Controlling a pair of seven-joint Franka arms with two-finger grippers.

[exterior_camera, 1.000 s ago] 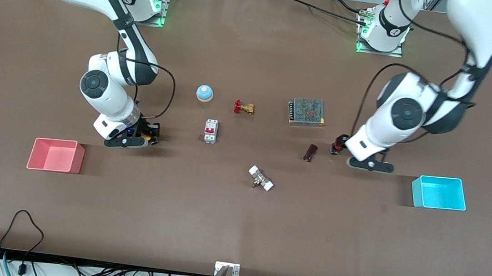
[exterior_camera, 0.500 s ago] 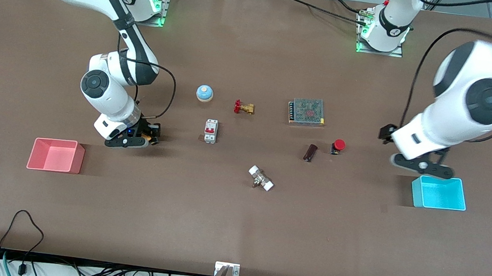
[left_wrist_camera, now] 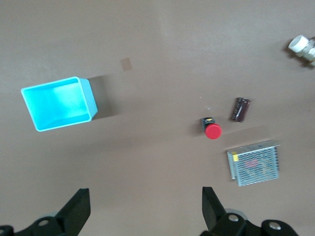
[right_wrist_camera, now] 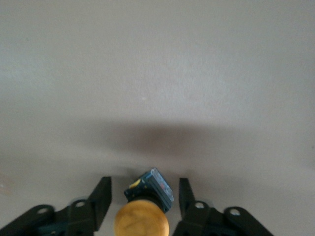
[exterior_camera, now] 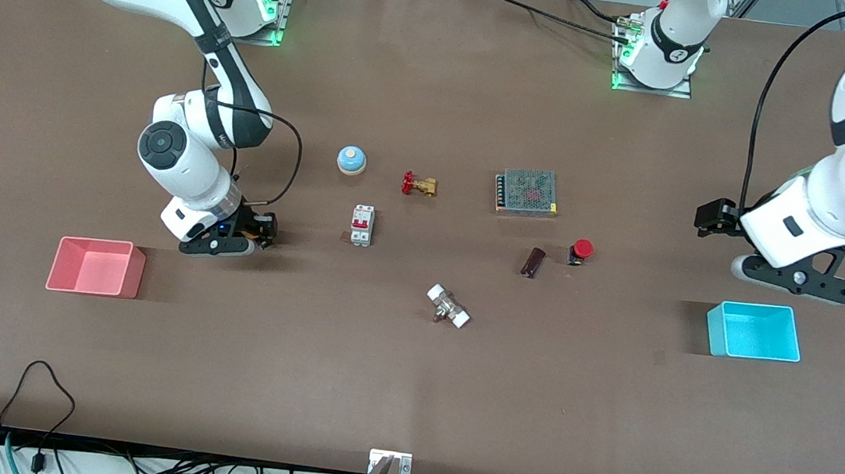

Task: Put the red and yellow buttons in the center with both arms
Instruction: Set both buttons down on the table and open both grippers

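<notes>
Buttons are sitting apart: the red button [exterior_camera: 582, 249] is resting on the brown tabletop [exterior_camera: 408, 377] beside a dark cylinder [exterior_camera: 532, 262], nearer the front camera than the mesh-topped box [exterior_camera: 527, 191], seemingly already placed. The left gripper [left_wrist_camera: 142, 209] is hanging above the table beside the cyan tray [exterior_camera: 754, 331], jaws spread wide and empty. The yellow button [right_wrist_camera: 142, 221] is sitting between the right gripper [right_wrist_camera: 142, 196] fingers near the pink tray [exterior_camera: 96, 266]; small gaps show, so a firm grip is uncertain. Its cap is cut off by the frame edge.
</notes>
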